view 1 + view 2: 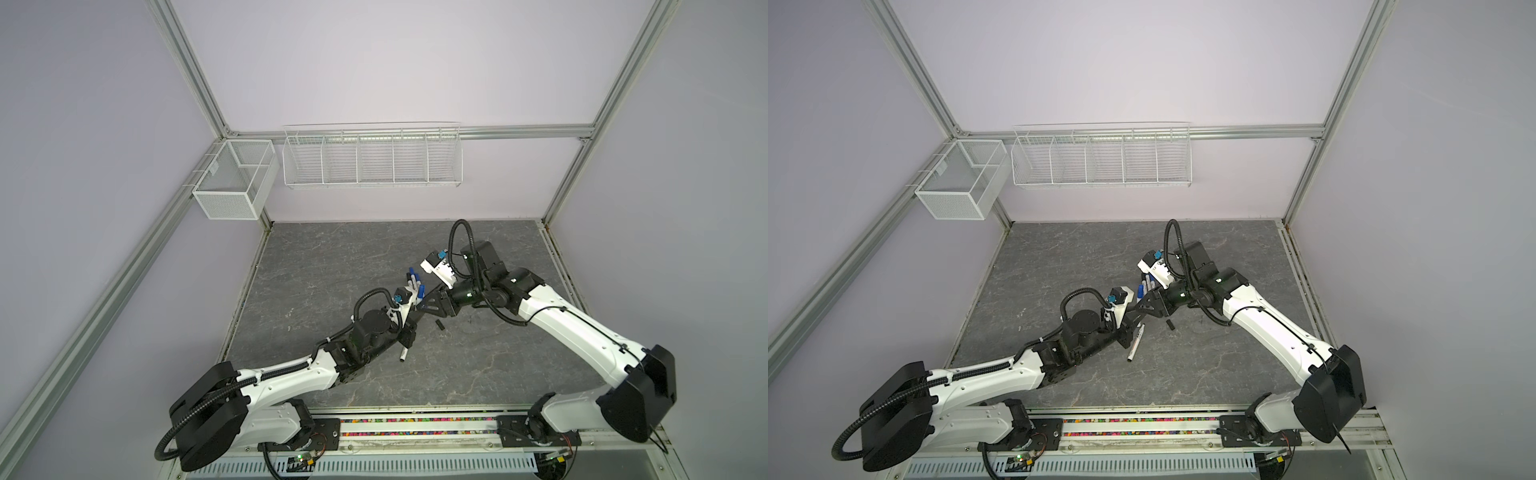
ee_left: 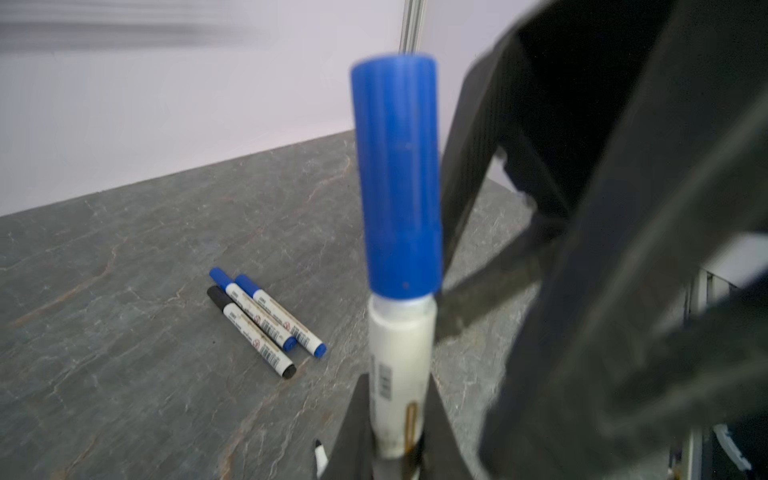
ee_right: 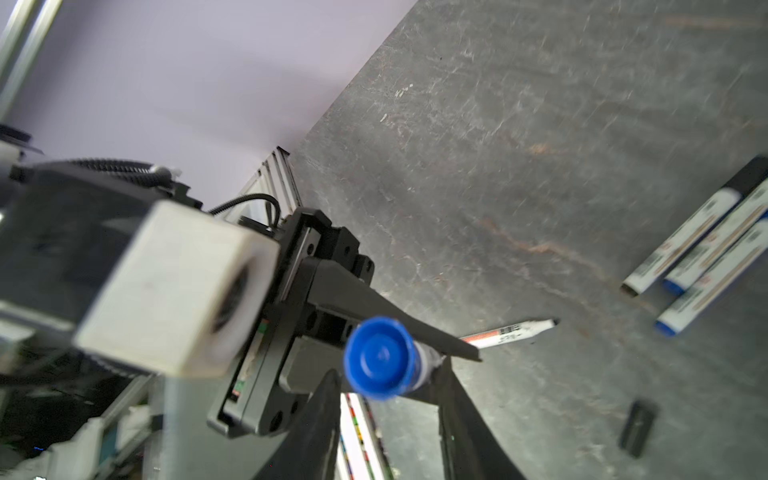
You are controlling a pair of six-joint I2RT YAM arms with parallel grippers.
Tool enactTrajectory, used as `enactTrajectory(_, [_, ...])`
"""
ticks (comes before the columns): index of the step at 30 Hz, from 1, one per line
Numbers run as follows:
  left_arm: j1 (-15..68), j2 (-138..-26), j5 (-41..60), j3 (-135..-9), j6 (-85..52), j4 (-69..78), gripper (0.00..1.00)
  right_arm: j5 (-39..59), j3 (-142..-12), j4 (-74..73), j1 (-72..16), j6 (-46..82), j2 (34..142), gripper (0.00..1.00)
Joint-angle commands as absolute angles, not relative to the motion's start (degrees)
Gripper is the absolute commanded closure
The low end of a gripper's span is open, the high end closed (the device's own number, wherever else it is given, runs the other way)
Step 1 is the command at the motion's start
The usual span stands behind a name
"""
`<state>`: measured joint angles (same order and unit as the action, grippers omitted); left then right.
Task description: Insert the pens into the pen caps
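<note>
While left hand (image 2: 397, 399) clamps a capped pen (image 2: 398, 249), parted right hand (image 3: 388, 374) flanks it, black cap (image 3: 638, 428) nearby.

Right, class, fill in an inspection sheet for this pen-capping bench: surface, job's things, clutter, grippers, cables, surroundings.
Surface: grey stone-pattern table.
Job's things: three capped pens lying together; one bare pen and a black cap lying apart; held pen with a blue cap on it.
Clutter: one pale speck.
Grippers: left gripper, jaws shut on the held pen; right gripper, jaws open either side of the blue cap.
Cables: black hoses looped on both arms.
Surroundings: wire rack and mesh basket on the walls.
</note>
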<state>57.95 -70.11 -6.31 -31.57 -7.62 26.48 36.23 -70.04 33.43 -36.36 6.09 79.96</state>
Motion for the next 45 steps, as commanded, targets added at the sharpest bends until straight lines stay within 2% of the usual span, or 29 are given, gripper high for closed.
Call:
enactTrajectory(1, [58.6, -71.1, -7.9, -31.0, -7.2, 33.4, 1.0, 35.1, -68.9, 34.4, -36.8, 7.7, 76.3, 0.51])
enactTrajectory(13, [59.4, -71.0, -8.7, -28.1, -9.5, 35.0, 1.0, 25.8, -70.3, 29.9, -35.5, 8.7, 72.4, 0.47])
enactTrajectory(23, [59.9, -71.3, -9.2, -27.7, -10.2, 35.1, 1.0, 29.7, -74.2, 26.1, -35.5, 10.6, 76.4, 0.49])
enactTrajectory(35, [59.9, -72.1, -9.7, -27.9, -10.8, 35.7, 1.0, 32.6, -72.5, 23.4, -37.0, 13.6, 78.5, 0.54])
enactTrajectory(45, [59.9, -72.2, -10.4, -28.0, -11.2, 35.7, 1.0, 30.8, -70.3, 23.4, -37.5, 14.1, 79.1, 0.65])
